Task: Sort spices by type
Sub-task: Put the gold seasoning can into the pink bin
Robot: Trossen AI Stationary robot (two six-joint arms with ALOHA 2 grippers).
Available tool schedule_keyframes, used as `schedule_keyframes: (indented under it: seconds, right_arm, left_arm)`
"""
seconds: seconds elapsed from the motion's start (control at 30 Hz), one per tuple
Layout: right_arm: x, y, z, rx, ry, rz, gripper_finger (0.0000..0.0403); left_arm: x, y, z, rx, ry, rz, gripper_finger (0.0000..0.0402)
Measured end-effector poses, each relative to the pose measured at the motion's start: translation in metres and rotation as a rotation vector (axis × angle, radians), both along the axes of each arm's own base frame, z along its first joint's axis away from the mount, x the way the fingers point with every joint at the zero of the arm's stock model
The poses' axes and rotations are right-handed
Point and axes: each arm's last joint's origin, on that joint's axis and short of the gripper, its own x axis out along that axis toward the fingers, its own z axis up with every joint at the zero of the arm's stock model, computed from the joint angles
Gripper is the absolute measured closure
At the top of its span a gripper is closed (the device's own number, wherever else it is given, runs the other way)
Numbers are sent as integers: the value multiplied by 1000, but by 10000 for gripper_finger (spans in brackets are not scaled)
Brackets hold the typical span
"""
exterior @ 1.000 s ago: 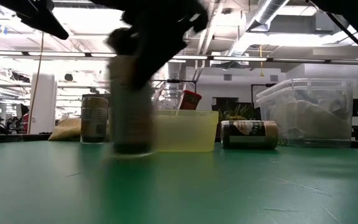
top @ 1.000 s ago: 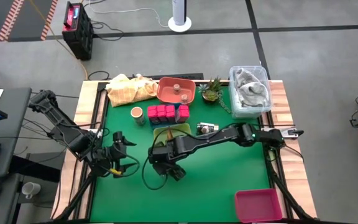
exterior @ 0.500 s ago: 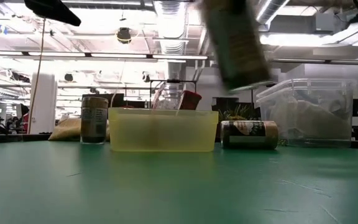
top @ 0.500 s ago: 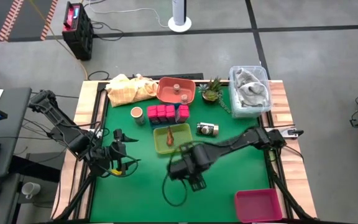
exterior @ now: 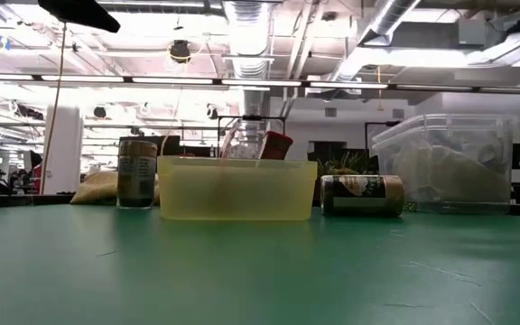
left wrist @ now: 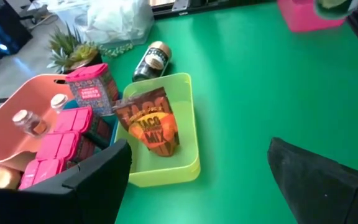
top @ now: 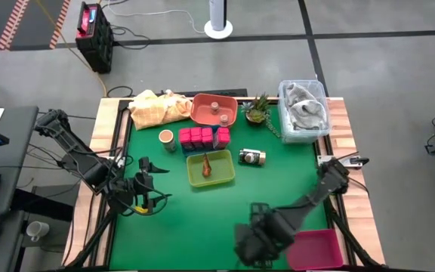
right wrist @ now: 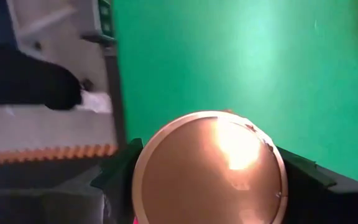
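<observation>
The orange-and-brown paper packet (left wrist: 149, 124) lying in the yellow-green plastic tray (left wrist: 190, 163), ahead of the left tool, reads "TACO MIX". The pink box (left wrist: 89, 90) beyond it bears a label too small to read. Nothing else is legible.

The open tray (top: 193, 178) with the sachet (top: 207, 164) lying in it sits near the middle of the desk (top: 278, 189) and serves as the landmark. Just behind the tray stands a row of boxes (top: 202, 137), with one upright jar (top: 167, 138) at the row's left end. Right of the tray a second jar (top: 251, 157) lies on its side. Behind the boxes rests a bowl (top: 199, 112) with small shakers (top: 217, 107) in it; a cloth (top: 157, 107) lies left of the bowl, a plant (top: 257, 107) right of it, and an open bin (top: 303, 110) further right. Well in front of the tray and to its right, at the desk's near edge, sits another bin (top: 322, 243), and the right gripper (top: 254, 243) is just beside it, holding a third jar (right wrist: 209, 171). The left gripper (top: 143, 190) is left of the tray.
</observation>
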Motion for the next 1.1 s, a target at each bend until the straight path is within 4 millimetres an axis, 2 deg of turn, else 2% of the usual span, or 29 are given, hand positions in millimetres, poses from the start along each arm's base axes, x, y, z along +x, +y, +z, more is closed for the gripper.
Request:
schedule_keyframes:
  seconds: [0.2, 0.43, 0.57, 0.7, 0.97, 1.1]
  right_arm:
    - [-42, 26, 18, -4, -109, -202, 102]
    - [-104, 41, 0, -46, -55, -407, 102]
    - [-146, 38, -10, -80, -41, -530, 102]
    - [-175, 37, -24, -103, -42, -631, 102]
    - [-195, 45, -78, -122, -94, -686, 102]
    - [-195, 49, -97, -70, -106, -700, 102]
  left_arm:
    - [4, -4, 1, -7, -16, -18, 43]
    - [4, -4, 1, 1, -12, -21, 43]
    - [4, -4, 1, 1, -12, -21, 42]
    - [4, -4, 0, 1, -11, -21, 42]
    - [3, -3, 0, 0, -10, -12, 42]
    - [3, -3, 0, 2, -10, -10, 42]
